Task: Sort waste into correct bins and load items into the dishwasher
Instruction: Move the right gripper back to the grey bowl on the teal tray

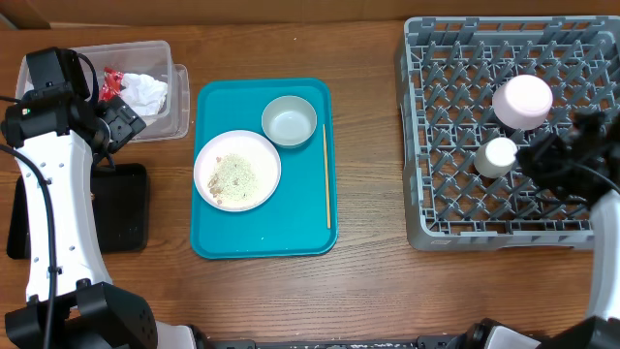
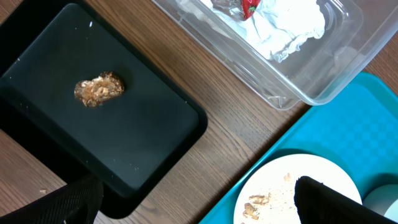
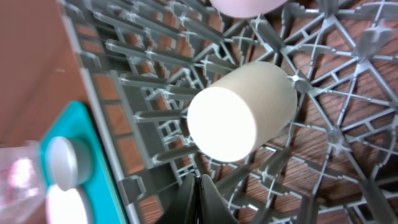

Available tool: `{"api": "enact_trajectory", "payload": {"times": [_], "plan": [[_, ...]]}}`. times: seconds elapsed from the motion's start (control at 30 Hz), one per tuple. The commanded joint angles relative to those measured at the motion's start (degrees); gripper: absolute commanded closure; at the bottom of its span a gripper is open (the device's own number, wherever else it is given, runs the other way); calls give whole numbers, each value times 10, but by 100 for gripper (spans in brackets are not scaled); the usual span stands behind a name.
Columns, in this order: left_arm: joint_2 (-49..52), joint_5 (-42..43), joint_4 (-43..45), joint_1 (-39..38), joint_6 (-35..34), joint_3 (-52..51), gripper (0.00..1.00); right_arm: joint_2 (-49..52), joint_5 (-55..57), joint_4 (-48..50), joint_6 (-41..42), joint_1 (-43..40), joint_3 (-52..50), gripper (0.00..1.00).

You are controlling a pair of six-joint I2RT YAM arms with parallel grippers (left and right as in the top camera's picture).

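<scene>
**Crumbed plate lies right of the open left gripper; two dishes in the rack**

The dish rack (image 1: 455,194) fills the right of the overhead frame. In it sit an upturned pale dish (image 1: 523,100) and, just below and left of that, a small cup (image 1: 501,155) standing mouth-down on the pegs. The right gripper (image 3: 199,193) hangs beside the cup with its jaws pressed together on nothing, and the cup stands free of it.

The teal tray (image 1: 223,242) takes the centre. On its left half lies the plate (image 1: 203,160), dusted with pale crumbs (image 1: 235,174). The bowl (image 1: 289,123) sits close at the plate's upper right and looks empty. A chopstick (image 1: 326,174) lies along the tray's right edge, its long axis running up and down the frame.

At upper left the clear tub (image 1: 177,97) holds crumpled napkins (image 1: 145,92) and a red wrapper (image 1: 109,79). Below it the black tray (image 1: 124,208), partly under the left arm, holds one brown scrap (image 2: 98,89).

The left gripper (image 1: 118,121) hovers between the tub and the black tray, jaws spread wide and empty. The crumbs look like the next job. The plate lies right of this gripper and a little lower in the overhead frame. The left arm is far nearer to it than the right. Being round, the plate has no axis to line up with, and its left rim is the closest edge.
</scene>
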Motion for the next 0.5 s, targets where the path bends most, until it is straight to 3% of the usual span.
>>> {"api": "enact_trajectory", "payload": {"times": [0.0, 0.47], "plan": [[4, -5, 1, -1, -6, -3, 0, 30, 118, 19, 41, 34, -1, 96], [4, -5, 1, -1, -6, -3, 0, 108, 153, 100, 64, 48, -1, 96]]}}
